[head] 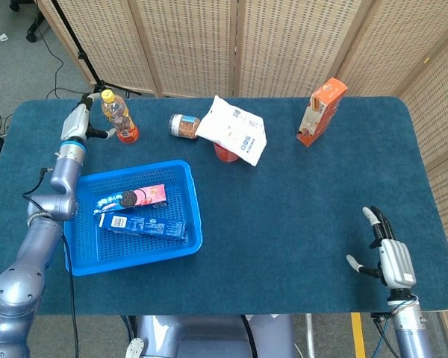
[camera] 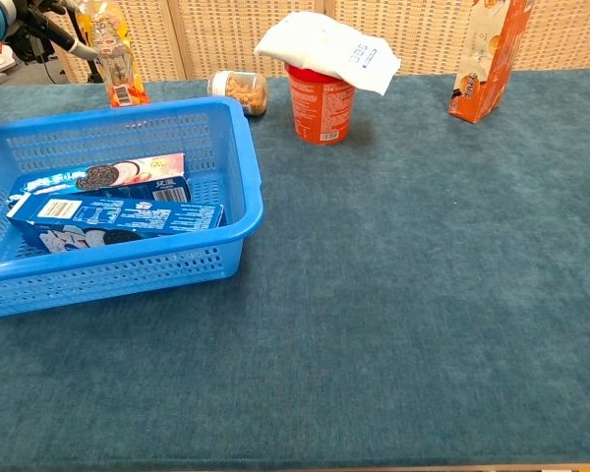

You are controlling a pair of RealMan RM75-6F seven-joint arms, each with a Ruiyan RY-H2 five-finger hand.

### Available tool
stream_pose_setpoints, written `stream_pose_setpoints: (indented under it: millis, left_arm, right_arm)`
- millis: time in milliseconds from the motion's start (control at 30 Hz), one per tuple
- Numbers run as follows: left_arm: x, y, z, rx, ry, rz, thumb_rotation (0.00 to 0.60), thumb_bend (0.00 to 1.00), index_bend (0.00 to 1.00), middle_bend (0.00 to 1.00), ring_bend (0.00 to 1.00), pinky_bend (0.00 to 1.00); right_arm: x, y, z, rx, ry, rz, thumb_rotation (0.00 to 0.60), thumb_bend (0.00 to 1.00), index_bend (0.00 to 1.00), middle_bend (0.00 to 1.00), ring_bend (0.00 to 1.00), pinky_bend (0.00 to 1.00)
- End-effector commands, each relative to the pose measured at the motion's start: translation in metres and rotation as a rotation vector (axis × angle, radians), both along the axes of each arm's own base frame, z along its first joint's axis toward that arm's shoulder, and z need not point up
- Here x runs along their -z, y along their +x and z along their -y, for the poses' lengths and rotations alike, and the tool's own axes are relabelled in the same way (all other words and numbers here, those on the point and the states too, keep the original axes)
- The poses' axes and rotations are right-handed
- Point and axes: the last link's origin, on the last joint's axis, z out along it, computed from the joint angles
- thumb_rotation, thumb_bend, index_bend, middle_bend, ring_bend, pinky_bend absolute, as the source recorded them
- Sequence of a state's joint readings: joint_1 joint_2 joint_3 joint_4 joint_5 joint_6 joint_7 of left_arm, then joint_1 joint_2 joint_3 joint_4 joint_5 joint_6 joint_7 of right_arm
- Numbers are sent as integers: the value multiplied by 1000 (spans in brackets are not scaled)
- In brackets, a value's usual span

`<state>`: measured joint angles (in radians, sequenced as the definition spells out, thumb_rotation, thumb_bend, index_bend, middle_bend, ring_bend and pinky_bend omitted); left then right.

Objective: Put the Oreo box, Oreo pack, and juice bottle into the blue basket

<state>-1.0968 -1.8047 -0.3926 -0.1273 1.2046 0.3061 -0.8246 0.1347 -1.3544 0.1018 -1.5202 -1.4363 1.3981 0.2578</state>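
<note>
Head view: left hand sits just left of the upright juice bottle at far left, fingers apart, no grip yet; right hand idles spread near the right edge, w/ Oreo box & Oreo pack already in the blue basket. Chest view: bottle is tall & narrow, so a sideways finger bump could likely tip it; the hand is mostly out of frame here.

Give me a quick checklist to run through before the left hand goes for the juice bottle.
1. Juice bottle upright on the table, outside the basket: ok.
2. Left hand beside the bottle, fingers apart, holding nothing: ok.
3. Fingers touching the bottle: cannot tell.
4. Blue basket has bare floor left near its front wall: ok.
5. Oreo box and Oreo pack already lie inside the basket: ok.
6. Right hand at the near table edge, far from the work: ok.
</note>
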Motion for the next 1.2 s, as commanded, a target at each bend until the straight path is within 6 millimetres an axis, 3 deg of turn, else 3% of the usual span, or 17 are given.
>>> stream_pose_setpoints:
  millis: [33,367,667,1200]
  left_arm:
    - [4,3,0,0,25,3,600,306,188,0,0,57]
    - [13,7,1,-4,36,-18,600,393,251,15,1,85]
    - [11,6,2,-8,36,-29,600,398,262,22,8,103]
    - [32,14,7,38,-29,-33,600,392,261,22,8,103]
  right_arm:
    - [0,-1,0,2,0,1,600,234,0,0,0,464]
    - [0,-2,1,3,5,9,600,234,0,0,0,464]
    - [-1,0,0,-7,6,14,600,234,0,0,0,464]
    - [-4,8,-2,-30,-6,27,600,234,0,0,0,464]
